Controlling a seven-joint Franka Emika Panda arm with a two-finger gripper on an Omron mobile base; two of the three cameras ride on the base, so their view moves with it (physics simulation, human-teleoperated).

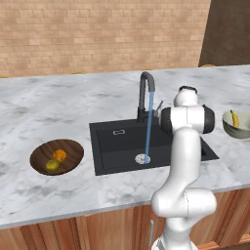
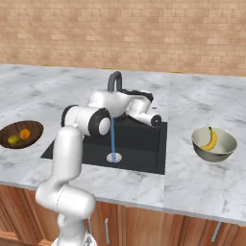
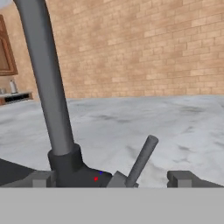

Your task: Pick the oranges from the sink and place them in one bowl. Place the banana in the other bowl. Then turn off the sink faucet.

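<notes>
Two-finger gripper spread wide and empty, its tips flanking the thin grey side lever of the tall dark grey gooseneck faucet, evidently positioned to shut off the blue water stream. Left of the faucet, both oranges sit in the dark brown wooden bowl; right of it, the curved yellow banana lies in the pale grey-beige bowl.

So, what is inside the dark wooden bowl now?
The wooden bowl holds two round fruits, a bright orange one and a yellow-green one, side by side. The bowl's floor around them is bare.
</notes>
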